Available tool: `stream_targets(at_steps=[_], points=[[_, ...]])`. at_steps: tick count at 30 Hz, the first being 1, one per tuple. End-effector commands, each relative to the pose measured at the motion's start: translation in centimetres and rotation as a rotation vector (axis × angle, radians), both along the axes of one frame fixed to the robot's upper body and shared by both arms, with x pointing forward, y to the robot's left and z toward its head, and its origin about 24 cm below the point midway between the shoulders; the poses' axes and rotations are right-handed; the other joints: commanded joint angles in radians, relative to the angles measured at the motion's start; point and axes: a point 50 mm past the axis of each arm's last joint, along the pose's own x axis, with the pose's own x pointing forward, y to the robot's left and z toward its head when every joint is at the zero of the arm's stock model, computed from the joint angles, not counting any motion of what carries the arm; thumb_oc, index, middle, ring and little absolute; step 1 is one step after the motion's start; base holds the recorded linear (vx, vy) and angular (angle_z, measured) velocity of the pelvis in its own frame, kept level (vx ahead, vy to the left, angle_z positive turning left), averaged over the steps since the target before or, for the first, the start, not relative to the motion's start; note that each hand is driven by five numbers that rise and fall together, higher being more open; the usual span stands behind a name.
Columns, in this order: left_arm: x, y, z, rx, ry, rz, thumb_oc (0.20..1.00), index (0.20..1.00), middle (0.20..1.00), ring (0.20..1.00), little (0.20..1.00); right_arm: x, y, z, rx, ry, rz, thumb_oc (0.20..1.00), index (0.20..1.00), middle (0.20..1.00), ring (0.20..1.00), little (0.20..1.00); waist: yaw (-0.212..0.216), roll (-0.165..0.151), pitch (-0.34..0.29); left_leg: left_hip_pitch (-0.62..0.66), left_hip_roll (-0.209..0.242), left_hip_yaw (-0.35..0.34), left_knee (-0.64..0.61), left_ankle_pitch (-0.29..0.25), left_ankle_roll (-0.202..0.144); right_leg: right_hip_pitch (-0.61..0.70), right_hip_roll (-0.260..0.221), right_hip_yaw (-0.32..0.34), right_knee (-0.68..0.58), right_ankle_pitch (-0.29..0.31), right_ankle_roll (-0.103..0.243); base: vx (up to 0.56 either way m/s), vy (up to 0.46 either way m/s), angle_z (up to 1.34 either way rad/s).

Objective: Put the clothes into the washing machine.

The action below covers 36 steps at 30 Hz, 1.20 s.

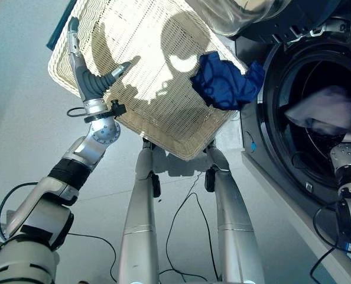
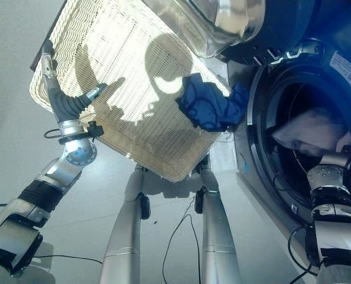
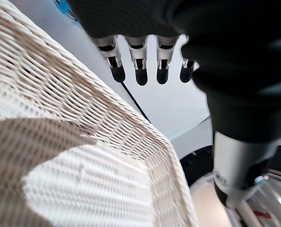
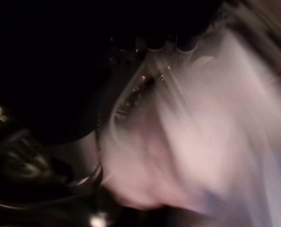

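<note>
Left eye view: basket [image 1: 158,71] holds blue garment [image 1: 226,83] (drum [image 1: 305,142]: pale cloth [image 1: 329,109]).

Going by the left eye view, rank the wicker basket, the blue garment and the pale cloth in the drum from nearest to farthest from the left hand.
1. Wicker basket: the left hand is at its rim.
2. Blue garment: at the basket's corner on the washer side.
3. Pale cloth: inside the washing machine drum, far right.

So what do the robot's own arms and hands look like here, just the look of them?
Both arms are silver-grey metal segments with black bands and round joints. The left hand has a dark ribbed cover over its back and wrist, and slim silver fingers with dark tips. The right arm ends in a ridged silver wrist at the washing machine.
</note>
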Motion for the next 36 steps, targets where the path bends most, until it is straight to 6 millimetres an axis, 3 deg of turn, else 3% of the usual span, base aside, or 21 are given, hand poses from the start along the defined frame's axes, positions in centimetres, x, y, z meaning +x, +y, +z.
stream_targets(at_steps=[1, 6, 10, 14, 17, 19, 24, 25, 31, 36], points=[[0.0, -0.7, 1.5, -0.005, -0.062, -0.062, 1.0, 1.0, 1.0, 1.0, 1.0, -6.2, -7.5, 4.7, -0.251, 0.144, -0.005, 1.0, 1.0, 1.0, 1.0, 1.0, -0.046, -0.046, -0.023, 0.021, -0.039, 0.003, 0.137, -0.137, -0.026, 0.094, 0.022, -0.051, -0.183, 0.174, 0.117, 0.02, -0.03, 0.09], [0.3, -1.5, 2.0, 0.021, -0.047, -0.089, 1.0, 1.0, 1.0, 1.0, 1.0, -2.8, -5.2, 2.0, -0.202, 0.213, 0.303, 1.0, 1.0, 1.0, 1.0, 1.0, -0.03, -0.038, -0.023, 0.029, -0.048, -0.007, 0.138, -0.147, -0.023, 0.1, 0.018, -0.065, -0.178, 0.168, 0.117, 0.01, -0.039, 0.08], [0.6, -2.0, 2.2, 0.044, -0.034, -0.114, 1.0, 1.0, 1.0, 1.0, 1.0, -2.1, -4.4, 0.7, -0.22, 0.378, 0.407, 1.0, 1.0, 1.0, 1.0, 1.0, -0.02, -0.028, -0.023, 0.038, -0.05, -0.008, 0.13, -0.146, -0.023, 0.106, 0.015, -0.075, -0.177, 0.168, 0.119, 0.01, -0.016, 0.06], [0.7, -2.7, 2.1, 0.055, -0.031, -0.134, 1.0, 1.0, 1.0, 1.0, 1.0, -1.6, -4.0, 1.2, -0.41, 0.598, 0.402, 1.0, 1.0, 1.0, 1.0, 1.0, -0.014, -0.015, -0.023, 0.038, -0.051, -0.006, 0.128, -0.144, -0.019, 0.103, 0.014, -0.075, -0.167, 0.165, 0.12, 0.0, 0.005, 0.03], [0.8, -3.1, 2.4, 0.057, -0.04, -0.137, 1.0, 1.0, 1.0, 1.0, 1.0, -0.3, -3.1, 2.2, -0.488, 0.605, 0.407, 1.0, 1.0, 1.0, 1.0, 1.0, -0.018, -0.008, -0.023, 0.023, -0.057, -0.003, 0.128, -0.135, -0.017, 0.085, 0.013, -0.071, -0.167, 0.171, 0.119, 0.0, 0.034, 0.04], [1.1, -3.3, 2.2, 0.036, -0.028, -0.125, 1.0, 1.0, 1.0, 1.0, 1.0, 1.3, -1.4, 3.3, -0.693, 0.666, 0.415, 1.0, 1.0, 1.0, 1.0, 1.0, -0.021, 0.005, -0.023, 0.032, -0.053, 0.004, 0.122, -0.142, -0.017, 0.085, 0.016, -0.063, -0.162, 0.16, 0.119, 0.0, 0.08, -0.01], [1.3, -2.6, 1.5, -0.041, -0.019, -0.113, 1.0, 1.0, 1.0, 1.0, 1.0, 3.8, 3.1, 4.1, -0.984, 0.699, 0.446, 1.0, 1.0, 1.0, 1.0, 1.0, -0.038, 0.017, -0.023, 0.028, -0.05, 0.026, 0.113, -0.14, -0.02, 0.067, 0.02, -0.044, -0.159, 0.15, 0.116, -0.01, 0.079, -0.04], [1.3, -2.6, 1.5, -0.041, -0.019, -0.113, 1.0, 1.0, 1.0, 1.0, 1.0, 3.8, 3.1, 4.1, -0.984, 0.699, 0.446, 1.0, 1.0, 1.0, 1.0, 1.0, -0.038, 0.017, -0.023, 0.028, -0.05, 0.026, 0.113, -0.14, -0.02, 0.067, 0.02, -0.044, -0.159, 0.15, 0.116, -0.01, 0.067, -0.04], [1.1, -2.8, 0.3, -0.024, -0.025, -0.065, 1.0, 1.0, 1.0, 1.0, 1.0, 5.8, 10.4, 2.7, -1.251, 0.631, 0.635, 1.0, 1.0, 1.0, 1.0, 1.0, -0.058, 0.023, -0.023, 0.021, -0.04, 0.054, 0.109, -0.131, -0.03, 0.05, 0.025, -0.024, -0.145, 0.131, 0.108, -0.01, 0.075, -0.03], [1.2, -2.8, -0.2, 0.002, -0.017, -0.047, 1.0, 1.0, 1.0, 1.0, 1.0, 5.8, 12.4, 1.6, -1.358, 0.621, 0.721, 1.0, 1.0, 1.0, 1.0, 1.0, -0.065, 0.022, -0.023, 0.023, -0.034, 0.064, 0.104, -0.125, -0.033, 0.047, 0.028, -0.019, -0.138, 0.127, 0.107, 0.0, 0.034, -0.03]])
